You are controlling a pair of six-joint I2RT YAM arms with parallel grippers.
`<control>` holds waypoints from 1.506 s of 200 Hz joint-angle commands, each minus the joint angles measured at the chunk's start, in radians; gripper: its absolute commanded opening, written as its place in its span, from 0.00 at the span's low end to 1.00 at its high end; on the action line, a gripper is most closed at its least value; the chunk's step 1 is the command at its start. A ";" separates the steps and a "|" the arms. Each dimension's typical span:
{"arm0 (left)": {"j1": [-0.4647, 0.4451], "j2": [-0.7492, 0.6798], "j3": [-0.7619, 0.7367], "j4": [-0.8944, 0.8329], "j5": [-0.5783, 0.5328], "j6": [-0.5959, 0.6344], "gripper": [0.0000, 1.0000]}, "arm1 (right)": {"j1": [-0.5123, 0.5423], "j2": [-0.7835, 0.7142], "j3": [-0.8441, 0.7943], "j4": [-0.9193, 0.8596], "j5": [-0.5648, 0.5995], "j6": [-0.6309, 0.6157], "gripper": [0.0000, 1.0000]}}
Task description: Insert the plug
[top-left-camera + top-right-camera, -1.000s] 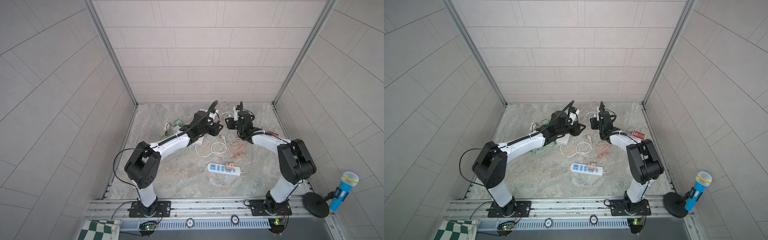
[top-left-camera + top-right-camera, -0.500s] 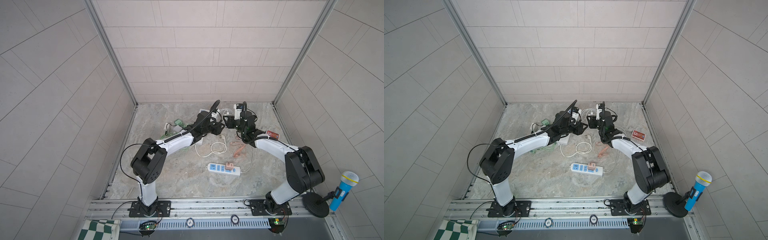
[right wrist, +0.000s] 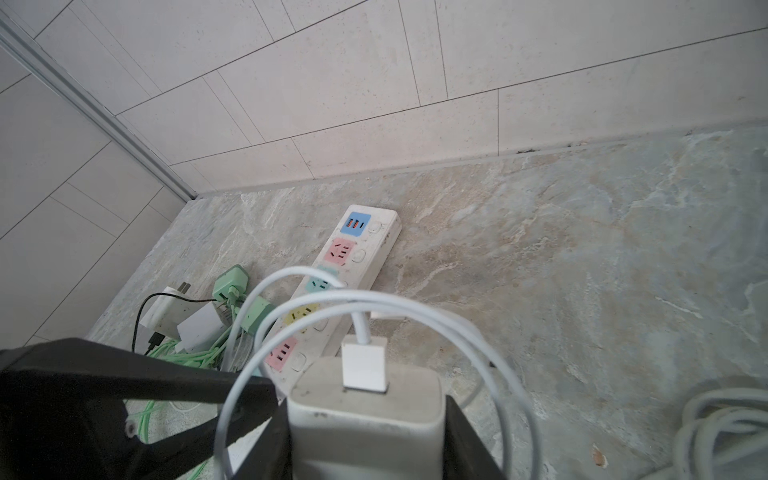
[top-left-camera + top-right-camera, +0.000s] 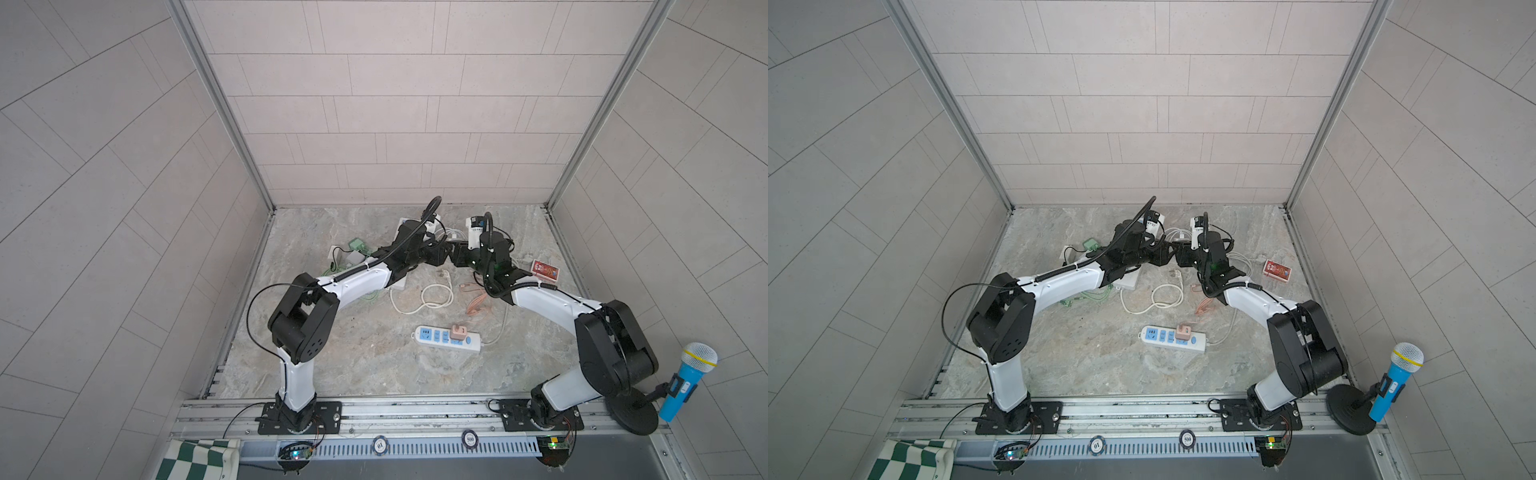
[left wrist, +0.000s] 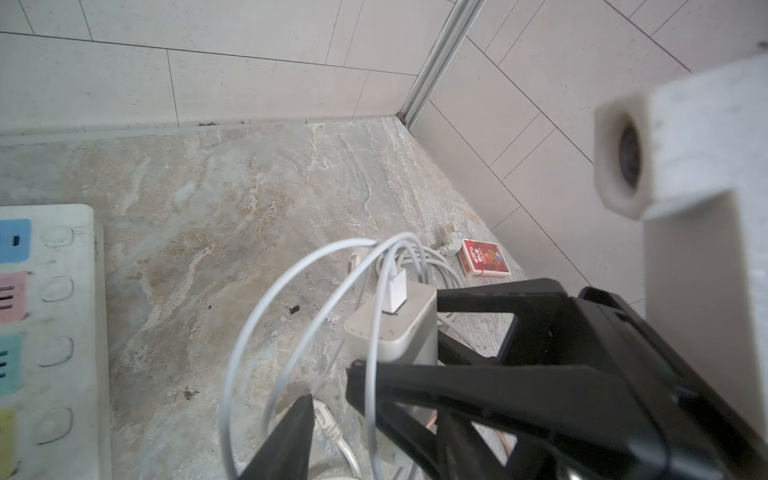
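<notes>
The two arms meet at the back of the table [image 4: 361, 365], about 12 o'clock from its centre. The left gripper [image 4: 444, 252] points toward 3 o'clock and the right gripper [image 4: 457, 254] toward 9 o'clock, tip against tip.

The right gripper holds the white charger [image 3: 365, 419]. Its two fingers [image 5: 478, 300] press on opposite sides of the body. In both top views the charger is hidden between the black grippers.

Both wrist views show the charger with its long axis near upright. The end with the USB plug [image 3: 364, 365] is on top, perhaps leaning a little toward 12 o'clock. The lower end and the prongs are hidden, so I cannot tell if it touches the table. A white cable [image 3: 436, 316] goes up from the USB plug and makes wide loops around the charger.

For the left gripper I see both fingertips, with a gap between them, close to the charger. I cannot tell whether they hold something.

The long strip [image 3: 365, 253] with coloured sockets lies at about 9 o'clock from the charger, partly under the left arm, and its length runs roughly 12 to 6. A short blue strip [image 4: 432, 336] lies at 6 o'clock with a pink charger [image 4: 458, 331] in it. A red box [image 4: 545, 269] lies at 3 o'clock.
</notes>
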State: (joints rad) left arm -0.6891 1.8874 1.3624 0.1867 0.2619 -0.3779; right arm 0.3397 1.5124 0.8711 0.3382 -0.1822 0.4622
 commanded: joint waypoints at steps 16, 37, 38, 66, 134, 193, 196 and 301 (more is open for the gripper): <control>-0.004 0.029 0.017 -0.016 -0.057 0.010 0.49 | 0.010 -0.093 0.004 0.040 -0.031 0.024 0.27; -0.003 0.025 0.008 -0.031 -0.080 0.029 0.49 | 0.011 -0.113 0.000 0.035 -0.029 0.026 0.27; -0.003 0.025 0.008 -0.032 -0.081 0.031 0.49 | 0.011 -0.114 0.001 0.034 -0.029 0.026 0.27; 0.010 0.008 -0.015 -0.038 -0.098 0.043 0.49 | 0.010 -0.131 0.000 0.022 -0.034 0.028 0.27; 0.028 -0.050 -0.087 -0.013 -0.088 0.046 0.48 | 0.010 -0.109 0.008 0.013 -0.018 0.017 0.26; 0.043 -0.103 -0.143 0.002 -0.085 0.050 0.49 | 0.010 -0.074 0.016 0.031 -0.022 0.025 0.26; 0.043 -0.102 -0.143 0.001 -0.084 0.050 0.49 | 0.010 -0.073 0.016 0.031 -0.023 0.026 0.26; 0.049 0.000 -0.045 -0.035 -0.096 0.050 0.49 | 0.028 -0.114 0.004 0.012 -0.073 0.044 0.26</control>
State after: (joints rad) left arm -0.6415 1.8626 1.2675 0.1635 0.1802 -0.3401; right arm 0.3592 1.4490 0.8600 0.3321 -0.2260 0.4965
